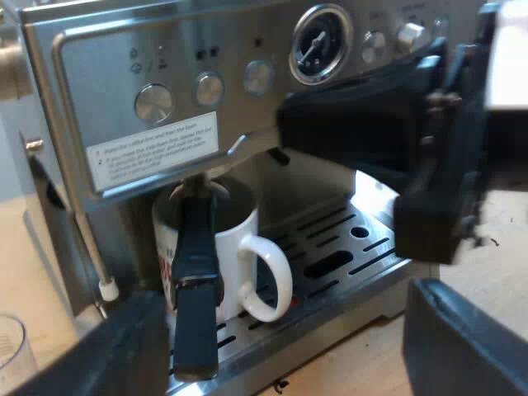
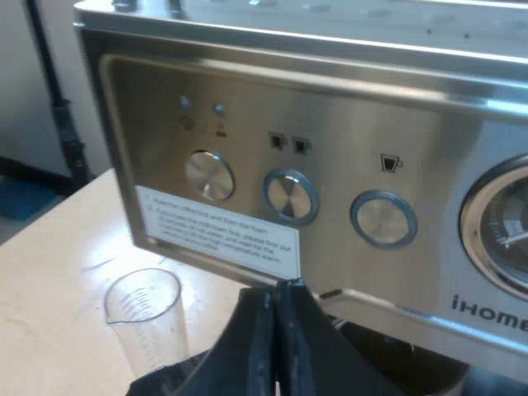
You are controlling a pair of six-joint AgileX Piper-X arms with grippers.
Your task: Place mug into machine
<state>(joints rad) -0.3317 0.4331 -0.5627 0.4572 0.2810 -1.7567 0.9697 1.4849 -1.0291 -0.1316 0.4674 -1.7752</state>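
**Espresso machine** [image 1: 165, 58]: brushed steel front with round buttons, a dial gauge and a white printed label.

**Drip tray** [image 1: 346, 247]: polished metal grate cut with long slots.

**Left gripper** [image 1: 285, 313]: matte black fingers spread wide with nothing between them, facing the tray and not touching the mug.

**Right gripper** [image 2: 278, 305]: fingers pressed flat together with nothing visibly held, close under the button panel.

**Mug** [image 1: 235, 239]: glossy white cylinder with a loop handle and a red print. It stands upright on the tray beneath the labelled panel.

**Dark handle** [image 1: 196, 280]: probably the metal holder's. It juts out in front of the mug.

**Measuring glass** [image 2: 148, 318]: clear, graduated and spouted, standing on the pale table beside the machine.

**Progress:** the placement appears complete, judging by the seated mug. Only drawing the arms clear seems to remain.
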